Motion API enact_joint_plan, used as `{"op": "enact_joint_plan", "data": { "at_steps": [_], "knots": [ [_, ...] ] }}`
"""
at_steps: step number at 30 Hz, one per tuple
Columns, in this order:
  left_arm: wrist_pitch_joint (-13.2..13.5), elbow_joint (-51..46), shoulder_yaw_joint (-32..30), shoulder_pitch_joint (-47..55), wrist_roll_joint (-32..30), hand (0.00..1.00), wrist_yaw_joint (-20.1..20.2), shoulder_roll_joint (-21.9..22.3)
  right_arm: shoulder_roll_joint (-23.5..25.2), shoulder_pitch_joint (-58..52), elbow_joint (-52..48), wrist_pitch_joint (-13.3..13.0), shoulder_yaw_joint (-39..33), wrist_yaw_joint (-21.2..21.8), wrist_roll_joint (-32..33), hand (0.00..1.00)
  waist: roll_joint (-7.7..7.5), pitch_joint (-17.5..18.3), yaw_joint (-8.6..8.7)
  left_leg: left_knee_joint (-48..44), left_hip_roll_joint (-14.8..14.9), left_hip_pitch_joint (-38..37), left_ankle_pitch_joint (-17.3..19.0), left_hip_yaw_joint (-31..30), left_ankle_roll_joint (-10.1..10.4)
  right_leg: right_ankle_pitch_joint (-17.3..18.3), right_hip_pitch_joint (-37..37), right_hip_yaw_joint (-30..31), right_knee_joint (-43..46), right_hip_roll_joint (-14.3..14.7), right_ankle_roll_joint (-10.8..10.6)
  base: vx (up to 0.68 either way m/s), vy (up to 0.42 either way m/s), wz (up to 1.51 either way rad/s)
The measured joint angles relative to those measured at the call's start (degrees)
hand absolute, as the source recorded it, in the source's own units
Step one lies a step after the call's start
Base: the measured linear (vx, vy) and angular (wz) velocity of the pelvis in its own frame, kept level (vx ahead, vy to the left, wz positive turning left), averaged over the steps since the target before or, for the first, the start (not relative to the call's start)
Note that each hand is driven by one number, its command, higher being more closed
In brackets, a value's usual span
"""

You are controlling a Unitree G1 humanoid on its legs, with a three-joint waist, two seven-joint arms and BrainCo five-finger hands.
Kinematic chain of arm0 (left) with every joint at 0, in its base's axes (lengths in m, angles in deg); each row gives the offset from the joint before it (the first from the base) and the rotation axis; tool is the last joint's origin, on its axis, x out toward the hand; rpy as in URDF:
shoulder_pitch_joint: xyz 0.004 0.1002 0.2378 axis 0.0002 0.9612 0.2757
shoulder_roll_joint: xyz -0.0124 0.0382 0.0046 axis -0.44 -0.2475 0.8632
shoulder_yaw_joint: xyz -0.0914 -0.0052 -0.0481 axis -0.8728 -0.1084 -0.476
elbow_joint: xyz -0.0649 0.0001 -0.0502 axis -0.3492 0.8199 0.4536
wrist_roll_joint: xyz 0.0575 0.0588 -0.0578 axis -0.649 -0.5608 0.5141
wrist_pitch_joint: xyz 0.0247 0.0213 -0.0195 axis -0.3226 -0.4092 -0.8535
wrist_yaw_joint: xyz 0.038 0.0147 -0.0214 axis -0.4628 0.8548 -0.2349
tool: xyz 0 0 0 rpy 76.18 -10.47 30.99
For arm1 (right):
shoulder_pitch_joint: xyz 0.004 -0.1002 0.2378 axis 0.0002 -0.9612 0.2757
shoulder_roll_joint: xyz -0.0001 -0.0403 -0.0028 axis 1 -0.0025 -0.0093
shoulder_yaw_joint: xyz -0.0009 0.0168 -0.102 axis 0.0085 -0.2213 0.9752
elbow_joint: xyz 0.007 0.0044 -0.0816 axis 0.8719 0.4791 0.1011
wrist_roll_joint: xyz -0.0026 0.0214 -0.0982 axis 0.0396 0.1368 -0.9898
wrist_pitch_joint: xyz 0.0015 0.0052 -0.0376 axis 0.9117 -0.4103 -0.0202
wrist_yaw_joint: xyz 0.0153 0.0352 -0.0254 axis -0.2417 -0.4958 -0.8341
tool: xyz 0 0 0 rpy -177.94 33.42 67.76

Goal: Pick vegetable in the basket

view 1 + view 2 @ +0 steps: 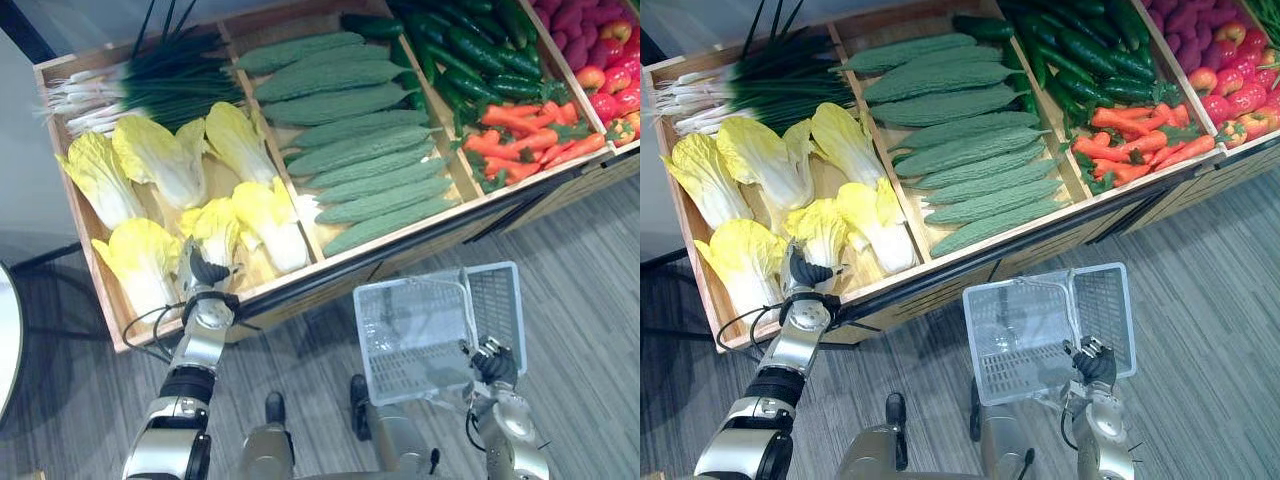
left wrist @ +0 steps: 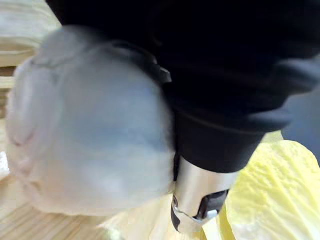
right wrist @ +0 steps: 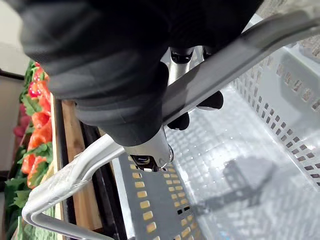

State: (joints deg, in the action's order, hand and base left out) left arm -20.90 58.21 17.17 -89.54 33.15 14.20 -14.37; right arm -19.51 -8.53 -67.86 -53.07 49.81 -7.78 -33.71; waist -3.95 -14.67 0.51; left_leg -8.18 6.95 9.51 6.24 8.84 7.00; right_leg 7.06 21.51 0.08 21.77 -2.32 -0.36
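Note:
Several yellow napa cabbages lie in the left bin of the wooden stand. My left hand [image 1: 207,272] reaches over the stand's front edge onto the front middle cabbage [image 1: 215,232]. In the left wrist view its white stem end [image 2: 90,130] sits pressed against the hand [image 2: 197,200], whose fingers are curled round it. The cabbage still rests in the bin. A grey plastic basket [image 1: 410,340] hangs in front of the stand at the lower right. My right hand [image 1: 493,362] is shut on its handle [image 3: 240,50], and the basket holds nothing.
Spring onions [image 1: 150,85] lie behind the cabbages. Bitter gourds [image 1: 350,140] fill the middle bin, with cucumbers [image 1: 470,60] and carrots [image 1: 525,140] to the right and red produce [image 1: 610,70] at the far right. The stand's front rail [image 1: 330,270] runs between my right hand and the bins.

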Motion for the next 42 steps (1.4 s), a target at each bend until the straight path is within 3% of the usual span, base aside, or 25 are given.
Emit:
{"op": "enact_joint_plan", "data": {
  "at_steps": [7,13,18,26,30,35,40,42],
  "knots": [
    [1.82,0.67,0.0,0.22,1.11,1.0,0.11,-1.24,-0.05,-0.01,-1.03,0.11,-0.3,-0.72,0.03,1.0,0.26,-0.6,-0.27,0.22,0.07,-0.43,-0.15,0.51,-0.21,0.02,-0.1,0.08,0.26,0.03,-0.11,-0.01,-0.009,-0.02],
    [2.67,-5.19,-0.18,4.92,3.96,1.0,0.07,-0.46,-0.61,-0.02,-2.39,0.24,-1.73,-1.16,-0.28,1.0,0.35,-1.34,-0.89,1.17,-0.42,-2.72,-0.35,0.3,-0.46,1.14,-2.2,-0.33,0.5,-0.46,-0.72,0.05,0.013,0.06],
    [2.58,-16.34,-2.23,15.03,6.19,1.0,-0.04,3.1,-0.43,-0.17,-2.39,1.01,-4.57,-1.3,-1.17,1.0,0.36,-1.33,0.04,2.14,-1.41,-4.81,-0.35,-0.74,-0.48,2.72,-4.23,-1.26,1.04,-1.22,-1.06,0.05,0.02,0.12],
    [3.63,-35.67,-5.46,24.74,8.56,1.0,-1.37,8.46,-0.32,-0.57,-2.38,1.25,-8.2,-1.54,-4.6,1.0,0.6,-1.2,0.16,2.37,-1.56,-8.15,0.06,-0.74,-1.06,3.07,-7.66,-1.17,0.6,-1.26,-0.99,0.01,0.004,0.0],
    [6.09,-44.14,-5.57,27.53,9.69,1.0,-1.29,11.09,1.19,-2.73,-4.3,1.36,-9.97,-1.65,-5.36,1.0,1.38,-0.56,0.17,2.26,-1.59,-9.87,0.91,-0.16,-1.75,3.03,-9.33,-0.63,0.09,-1.15,-1.06,-0.04,0.019,-0.06],
    [6.63,-50.3,-3.09,31.69,9.67,1.0,-1.02,14.34,3.07,-7.11,-8.48,1.56,-11.81,-2.35,-5.8,1.0,2.94,2.04,0.26,0.54,-1.23,-11.12,2.3,1.96,-2.41,2.79,-10.4,0.91,0.21,-1.11,-1.46,-0.03,0.022,-0.17],
    [7.84,-52.28,-0.33,33.31,10.36,1.0,0.07,15.1,5.08,-8.41,-11.26,2.31,-11.38,-2.35,-5.95,1.0,3.41,3.12,0.32,-5.34,0.52,-11.42,6.27,7.12,-2.27,2.43,-9.79,5.61,1.32,1.43,-2.05,-0.06,0.01,-0.61],
    [8.41,-53.8,0.99,33.5,13.57,1.0,1.0,15.48,5.55,-8.31,-13.77,2.84,-10.04,-2.38,-6.86,1.0,3.55,3.28,0.38,-10.12,2.86,-10.93,9.44,13.36,-2.25,1.52,-6.96,10.66,2.37,4.54,-2.31,-0.12,0.019,-1.36]
  ]
}}
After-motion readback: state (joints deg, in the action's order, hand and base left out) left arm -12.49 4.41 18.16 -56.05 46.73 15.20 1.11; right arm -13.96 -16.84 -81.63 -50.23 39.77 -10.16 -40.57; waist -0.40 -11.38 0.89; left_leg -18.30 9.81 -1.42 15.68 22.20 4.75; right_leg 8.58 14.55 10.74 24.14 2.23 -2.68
